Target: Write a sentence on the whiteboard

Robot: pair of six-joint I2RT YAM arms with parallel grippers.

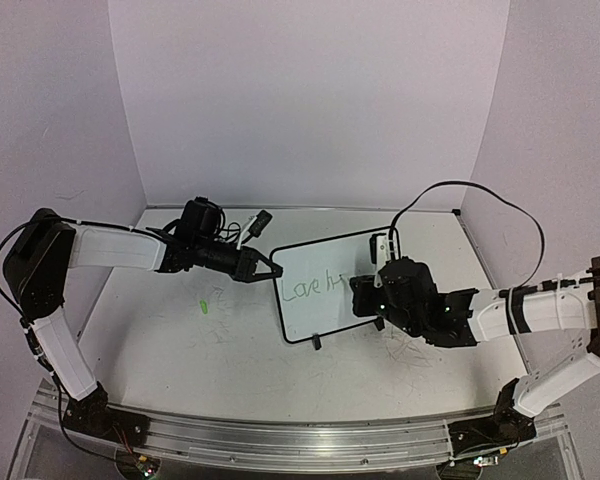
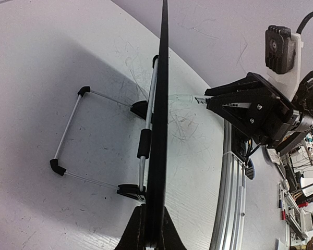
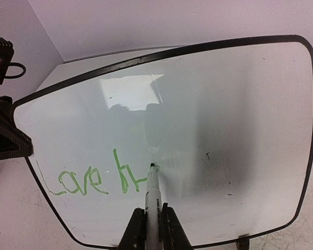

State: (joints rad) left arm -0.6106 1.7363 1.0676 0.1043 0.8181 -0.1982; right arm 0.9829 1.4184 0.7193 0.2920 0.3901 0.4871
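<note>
**Whiteboard propped mid-table, left fingers on its edge, right fingers at its face with a marker.**

The left fingers are closed narrow on the board's thin black frame at its left edge, which the left wrist view shows edge-on. Behind the board, a silver wire stand with black corner pieces rests on the scribbled white table. The board's glossy white face has rounded corners and carries green writing, "Love h", low on its left half. The right fingers clamp a slim white marker; its dark tip touches the board just right of the last green stroke.
</note>
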